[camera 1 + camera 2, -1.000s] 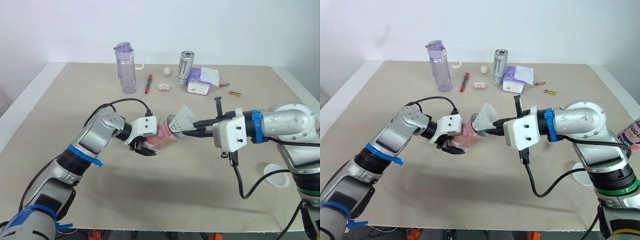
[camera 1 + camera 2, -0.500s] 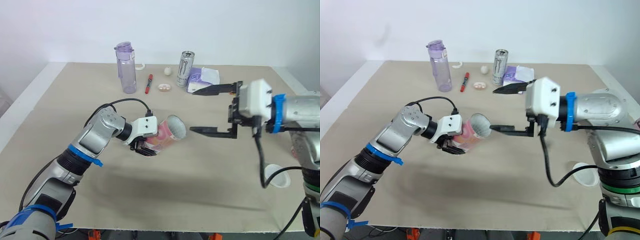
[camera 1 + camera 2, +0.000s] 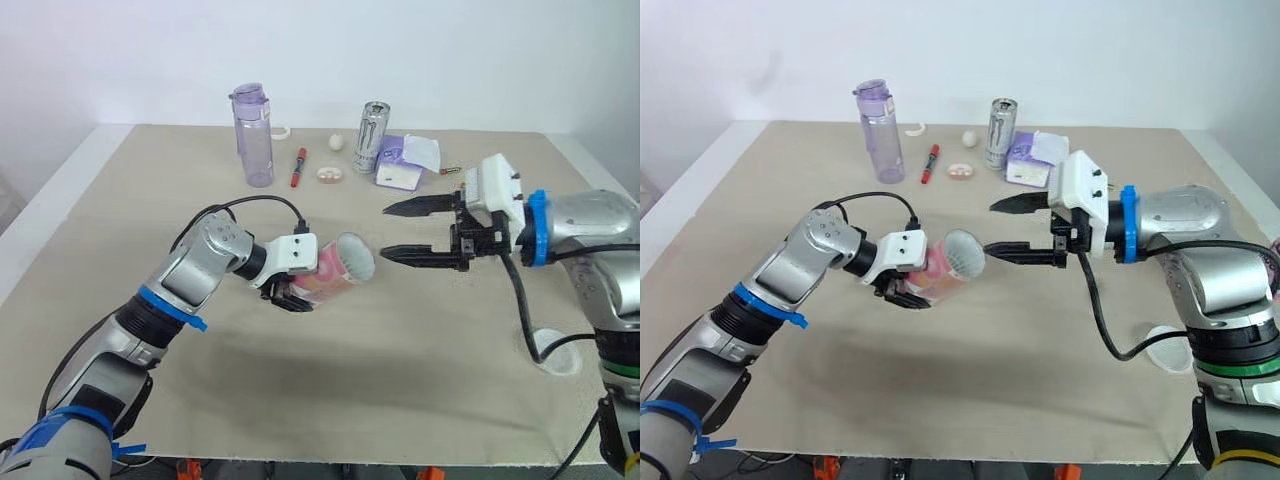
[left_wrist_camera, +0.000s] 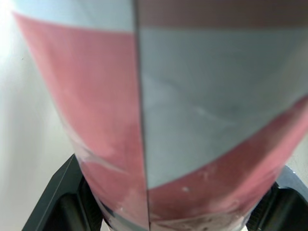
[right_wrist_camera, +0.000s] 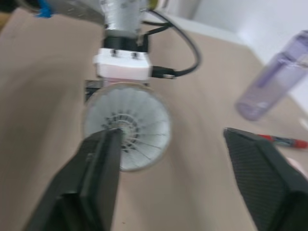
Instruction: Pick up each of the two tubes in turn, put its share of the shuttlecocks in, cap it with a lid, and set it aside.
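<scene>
While the left end effector (image 3: 292, 292) is clamped around the closed end of the pink tube (image 3: 337, 267), it holds it off the worktop (image 3: 120, 200) over the middle. The tube's long axis slants upward from left to right, and its open mouth faces right. Inside it, the right wrist view shows one shuttlecock (image 5: 127, 127) with its feather skirt toward the mouth. Just off that mouth, and apart from it, the right end effector (image 3: 385, 231) hovers with its fingers spread wide and empty, pointing back along the tube's axis. One white lid (image 3: 556, 356) lies flat near the front right corner of the worktop, nearer to the right arm and well apart from the tube. If the tube's share is in, capping likely means the right arm fetching that lid and bringing it square to the mouth. By count: one tube in hand, one shuttlecock, one lid.
</scene>
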You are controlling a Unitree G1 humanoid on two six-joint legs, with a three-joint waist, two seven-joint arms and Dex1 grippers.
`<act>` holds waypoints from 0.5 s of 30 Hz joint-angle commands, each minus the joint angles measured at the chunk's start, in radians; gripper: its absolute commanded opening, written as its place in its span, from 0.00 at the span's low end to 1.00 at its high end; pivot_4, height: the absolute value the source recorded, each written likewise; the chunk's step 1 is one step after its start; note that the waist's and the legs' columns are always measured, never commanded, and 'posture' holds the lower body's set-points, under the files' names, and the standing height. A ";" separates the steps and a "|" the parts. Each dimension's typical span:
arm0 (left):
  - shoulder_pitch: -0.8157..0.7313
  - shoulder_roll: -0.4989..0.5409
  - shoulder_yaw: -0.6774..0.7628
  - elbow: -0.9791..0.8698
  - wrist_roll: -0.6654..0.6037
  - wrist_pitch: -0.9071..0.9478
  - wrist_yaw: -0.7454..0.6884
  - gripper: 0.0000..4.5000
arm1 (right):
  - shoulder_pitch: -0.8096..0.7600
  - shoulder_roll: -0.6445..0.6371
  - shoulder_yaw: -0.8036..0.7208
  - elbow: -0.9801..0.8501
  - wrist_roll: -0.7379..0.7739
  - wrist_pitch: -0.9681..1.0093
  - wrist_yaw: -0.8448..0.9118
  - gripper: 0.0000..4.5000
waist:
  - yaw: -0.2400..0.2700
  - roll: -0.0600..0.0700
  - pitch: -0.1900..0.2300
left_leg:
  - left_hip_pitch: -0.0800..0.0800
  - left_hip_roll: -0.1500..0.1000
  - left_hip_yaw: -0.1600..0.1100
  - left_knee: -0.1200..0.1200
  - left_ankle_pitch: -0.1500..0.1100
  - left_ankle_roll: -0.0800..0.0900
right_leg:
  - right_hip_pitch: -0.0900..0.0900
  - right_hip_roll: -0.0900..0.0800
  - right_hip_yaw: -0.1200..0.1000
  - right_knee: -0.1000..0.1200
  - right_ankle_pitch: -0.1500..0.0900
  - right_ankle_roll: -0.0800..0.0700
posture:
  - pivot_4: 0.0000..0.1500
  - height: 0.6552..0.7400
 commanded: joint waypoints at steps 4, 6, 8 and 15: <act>-0.037 -0.003 -0.026 0.018 0.009 0.005 -0.021 0.70 | -0.180 0.020 0.186 0.039 -0.149 -0.073 0.121 0.16 | 0.001 0.000 0.000 | 0.000 0.000 0.000 0.000 0.000 0.000 | -0.001 0.000 0.000 0.000 0.000 0.000 | 1.00 1.00; -0.040 -0.007 -0.028 0.017 0.009 0.010 -0.022 0.70 | -0.209 0.024 0.241 0.067 -0.205 -0.101 0.154 0.01 | 0.001 0.000 0.000 | -0.001 0.000 0.000 -0.001 0.000 0.000 | -0.001 0.000 0.000 0.000 0.000 0.000 | 1.00 1.00; -0.042 -0.011 -0.029 0.019 0.009 0.012 -0.022 0.70 | -0.233 0.036 0.282 0.094 -0.243 -0.115 0.170 0.01 | 0.001 0.000 0.000 | -0.001 0.000 0.000 -0.001 0.000 0.000 | -0.001 0.000 0.000 0.000 0.000 0.000 | 1.00 1.00; -0.044 -0.019 -0.030 0.026 0.008 0.014 -0.018 0.70 | -0.337 0.114 0.427 0.239 -0.411 -0.205 0.219 0.01 | 0.004 0.000 0.000 | -0.001 0.000 0.000 0.000 0.000 0.000 | -0.002 0.000 -0.001 0.000 0.000 0.000 | 1.00 1.00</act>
